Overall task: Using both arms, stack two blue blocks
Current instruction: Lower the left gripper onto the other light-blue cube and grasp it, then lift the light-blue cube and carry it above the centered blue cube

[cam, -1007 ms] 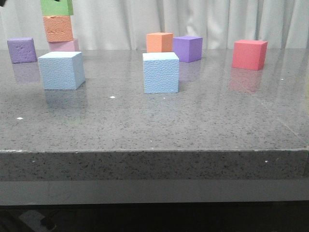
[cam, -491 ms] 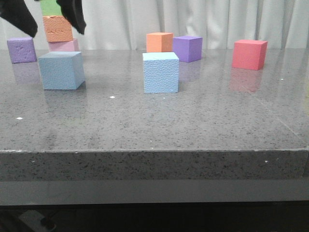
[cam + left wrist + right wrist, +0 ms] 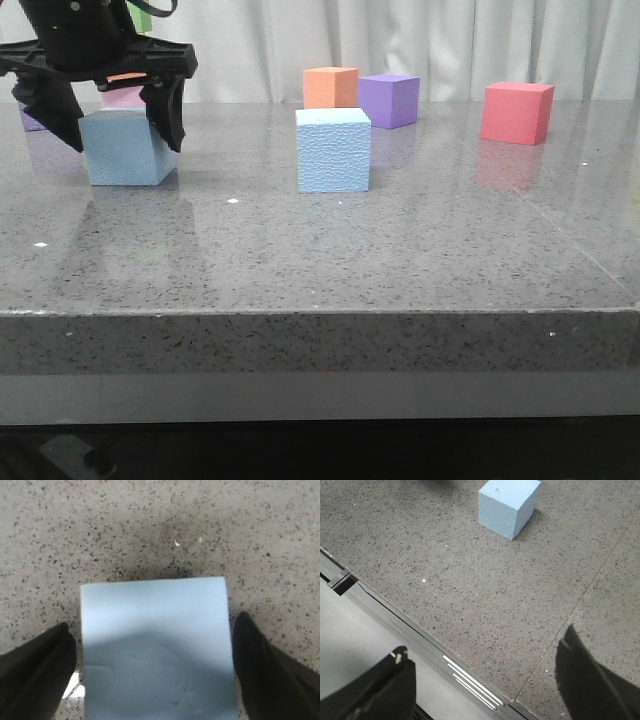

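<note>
Two pale blue blocks rest on the grey stone table. The left blue block (image 3: 125, 152) stands between the fingers of my left gripper (image 3: 120, 140), which is open and straddles it. In the left wrist view that block (image 3: 155, 650) fills the span of the left gripper (image 3: 152, 625), and a thin gap shows beside each finger. The other blue block (image 3: 333, 150) stands alone at the table's middle. My right gripper (image 3: 484, 645) is open and empty over the table's near edge, well short of this second block (image 3: 508, 506). The front view does not show the right gripper.
An orange cube (image 3: 330, 87) and a purple cube (image 3: 389, 100) stand behind the middle blue block. A red cube (image 3: 516, 112) sits at the back right. A pink cube (image 3: 128, 97) shows behind the left arm. The table's front edge (image 3: 320, 312) runs across the near side.
My left arm has come down from the top of the front view. Its open fingers now sit on either side of the left blue block. No block has moved.
</note>
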Tool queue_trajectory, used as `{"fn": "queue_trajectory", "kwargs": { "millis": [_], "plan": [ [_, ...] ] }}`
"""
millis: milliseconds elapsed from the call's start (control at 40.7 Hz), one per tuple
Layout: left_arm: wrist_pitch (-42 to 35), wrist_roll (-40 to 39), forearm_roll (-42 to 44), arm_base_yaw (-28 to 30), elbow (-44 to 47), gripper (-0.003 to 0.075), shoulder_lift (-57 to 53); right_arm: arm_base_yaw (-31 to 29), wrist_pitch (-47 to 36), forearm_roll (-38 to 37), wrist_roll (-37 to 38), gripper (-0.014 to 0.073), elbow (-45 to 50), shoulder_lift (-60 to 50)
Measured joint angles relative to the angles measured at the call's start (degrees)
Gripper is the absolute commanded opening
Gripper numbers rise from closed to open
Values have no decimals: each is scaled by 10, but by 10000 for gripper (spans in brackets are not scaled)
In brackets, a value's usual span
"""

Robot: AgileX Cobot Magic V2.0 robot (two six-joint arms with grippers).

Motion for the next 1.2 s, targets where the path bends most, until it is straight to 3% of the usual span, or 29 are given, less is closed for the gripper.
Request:
{"fn": "queue_trajectory", "kwargs": {
  "millis": [98, 369, 639, 860, 1081, 1204],
  "plan": [
    [-5, 0, 0, 0, 0, 615, 1, 0, 0, 0, 0, 584, 0, 0],
    [-7, 0, 0, 0, -1, 461, 1, 0, 0, 0, 0, 584, 0, 0],
    [29, 46, -12, 0, -39, 450, 1, 0, 0, 0, 0, 584, 0, 0],
    [87, 256, -142, 0, -130, 447, 1, 0, 0, 0, 0, 584, 0, 0],
    [172, 578, -343, -1, -208, 440, 1, 0, 0, 0, 0, 584, 0, 0],
    [179, 671, -387, -18, -227, 440, 1, 0, 0, 0, 0, 584, 0, 0]
  ]
}}
